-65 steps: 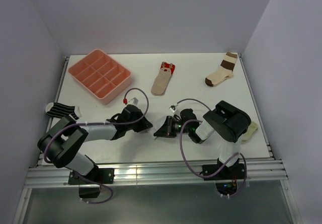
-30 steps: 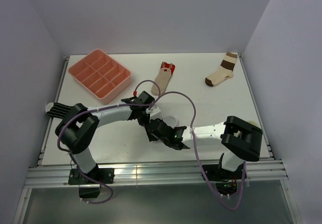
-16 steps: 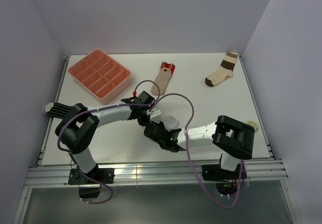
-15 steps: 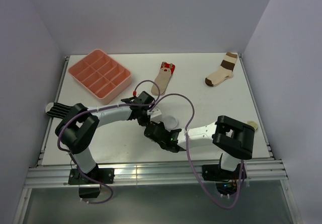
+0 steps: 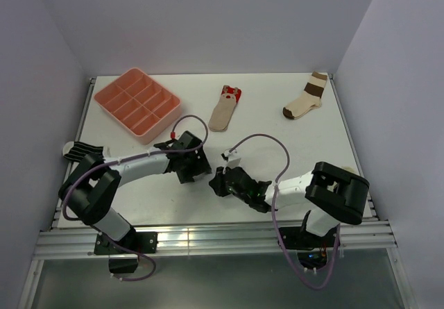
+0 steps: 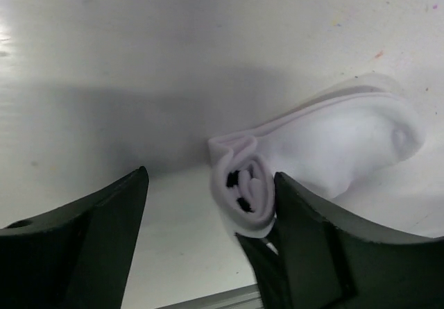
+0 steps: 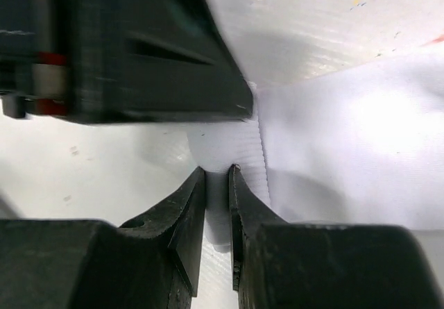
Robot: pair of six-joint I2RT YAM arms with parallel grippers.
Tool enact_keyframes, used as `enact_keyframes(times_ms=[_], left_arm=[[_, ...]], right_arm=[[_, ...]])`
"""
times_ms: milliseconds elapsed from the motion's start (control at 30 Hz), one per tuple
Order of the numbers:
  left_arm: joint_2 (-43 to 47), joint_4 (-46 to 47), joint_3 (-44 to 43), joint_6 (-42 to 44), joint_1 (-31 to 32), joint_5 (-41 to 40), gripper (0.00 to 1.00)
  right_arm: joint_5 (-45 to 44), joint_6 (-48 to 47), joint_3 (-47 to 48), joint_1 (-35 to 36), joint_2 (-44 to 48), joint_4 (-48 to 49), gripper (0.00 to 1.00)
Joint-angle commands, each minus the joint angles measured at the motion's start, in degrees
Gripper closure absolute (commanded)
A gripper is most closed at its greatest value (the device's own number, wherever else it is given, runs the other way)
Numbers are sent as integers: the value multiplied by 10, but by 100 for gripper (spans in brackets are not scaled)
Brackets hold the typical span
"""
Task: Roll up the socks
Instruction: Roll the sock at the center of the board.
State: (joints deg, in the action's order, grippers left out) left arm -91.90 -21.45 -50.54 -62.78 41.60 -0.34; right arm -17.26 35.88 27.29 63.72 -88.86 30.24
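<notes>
The white sock lies flat on the table with its cuff end wound into a roll; black marks show inside the coil. My right gripper is shut on that roll, pinching it between both fingers. My left gripper stands open around the roll, whose side rests against its right finger. In the top view both grippers, left and right, meet at the table's front middle and cover this sock. The tan sock with a red end lies flat farther back. The striped sock sits at the left edge.
A pink compartment tray stands at the back left. A cream sock with brown bands lies at the back right. The table's front edge runs close below the roll.
My left gripper has opened and drawn back a little to the left. My right gripper has closed on the roll and now covers the white sock in the top view.
</notes>
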Motion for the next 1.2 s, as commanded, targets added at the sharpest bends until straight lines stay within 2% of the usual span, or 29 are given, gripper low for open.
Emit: enact_keyframes(times_ms=[0, 200, 400, 633, 1000, 1167], left_arm=[[51, 9, 34, -21, -8, -27, 21], [134, 72, 90, -27, -13, -43, 23], [185, 153, 160, -11, -13, -15, 25], [192, 204, 207, -3, -13, -2, 26], [141, 265, 216, -9, -12, 24, 30], [104, 260, 207, -8, -6, 29, 37]], right_arm=[[170, 29, -59, -38, -14, -25, 100], [339, 65, -104, -132, -26, 78, 100], [480, 98, -76, -209, -115, 126, 100], [520, 112, -59, -243, -165, 139, 100], [525, 110, -58, -261, -192, 126, 100], [525, 110, -63, -266, -197, 134, 100]])
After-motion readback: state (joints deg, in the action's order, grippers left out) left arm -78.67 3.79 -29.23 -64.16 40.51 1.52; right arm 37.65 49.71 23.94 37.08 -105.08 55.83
